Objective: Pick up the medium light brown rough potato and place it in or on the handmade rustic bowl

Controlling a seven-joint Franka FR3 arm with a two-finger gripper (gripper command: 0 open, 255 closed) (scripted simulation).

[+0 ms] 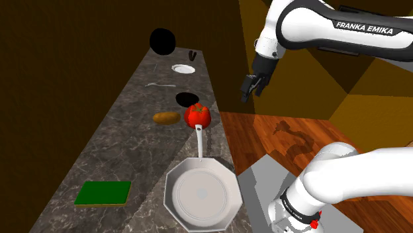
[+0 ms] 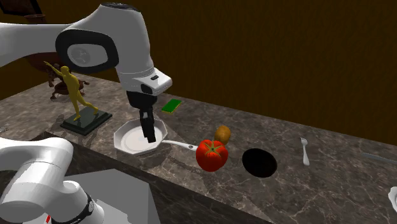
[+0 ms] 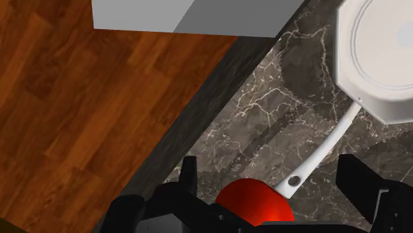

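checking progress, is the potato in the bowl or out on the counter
Out. The potato lies on the counter beside the tomato, apart from the black bowl. The open gripper is empty.

Looks like a home kitchen: dark marble desk point(image 1: 119, 139) with a white pan point(image 1: 200, 193) and fork point(image 2: 305, 151), wood floor point(image 1: 246, 129) at the shoulder view's 3 o'clock.

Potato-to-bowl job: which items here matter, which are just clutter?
Job: potato; black bowl beside the tomato, probably the target; pincer, open.
Clutter: tomato, white pan, green board, fork, white plate, yellow figurine.
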